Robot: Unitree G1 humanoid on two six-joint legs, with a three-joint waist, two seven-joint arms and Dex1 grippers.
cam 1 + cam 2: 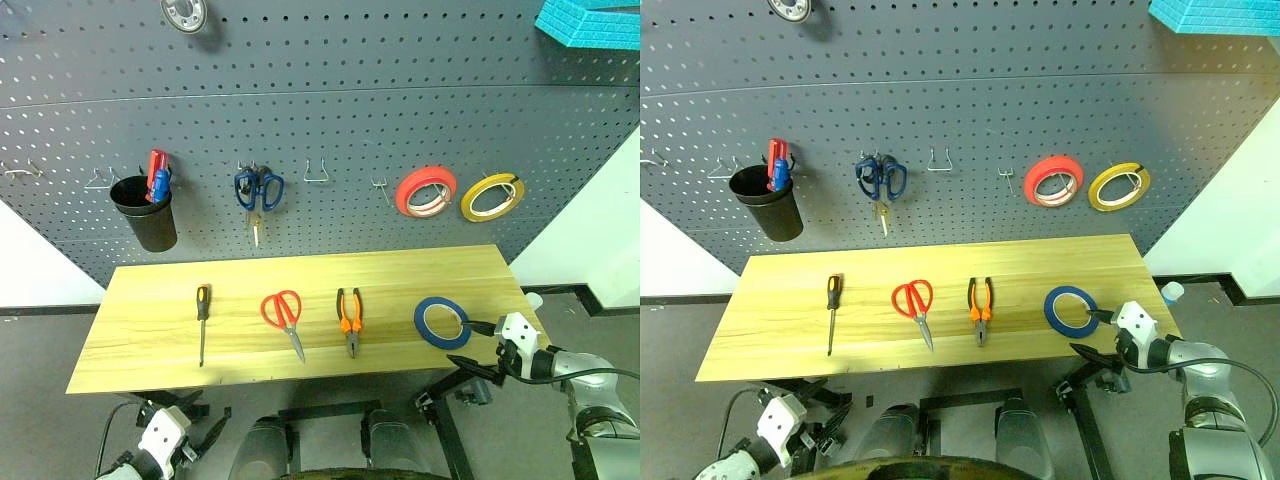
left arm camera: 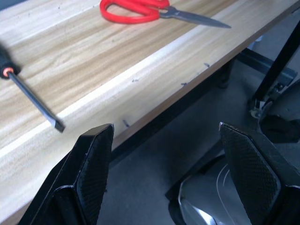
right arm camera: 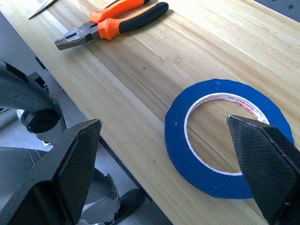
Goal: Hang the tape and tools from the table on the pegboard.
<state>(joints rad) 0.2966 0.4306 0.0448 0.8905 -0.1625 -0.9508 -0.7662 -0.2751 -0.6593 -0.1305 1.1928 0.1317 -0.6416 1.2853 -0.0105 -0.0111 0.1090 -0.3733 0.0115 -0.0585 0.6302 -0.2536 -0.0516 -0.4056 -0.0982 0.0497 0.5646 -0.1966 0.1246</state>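
Black cup [image 1: 145,213] holding pens, blue-handled scissors [image 1: 258,189], red roll [image 1: 425,191], yellow roll [image 1: 492,196]

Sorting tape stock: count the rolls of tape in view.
3. The blue roll lies flat on the table's right end; the red roll and the yellow roll hang side by side on the pegboard above it.

— Where do the head's two eyes look from?
— High and back, facing forward and down over the tabletop [image 1: 300,275] to the pegboard [image 1: 320,130]; both share it all.
— And the wrists?
— Each sits close and low at the near edge: the left by the screwdriver, the right by the tape [image 3: 225,136], probably nearest.
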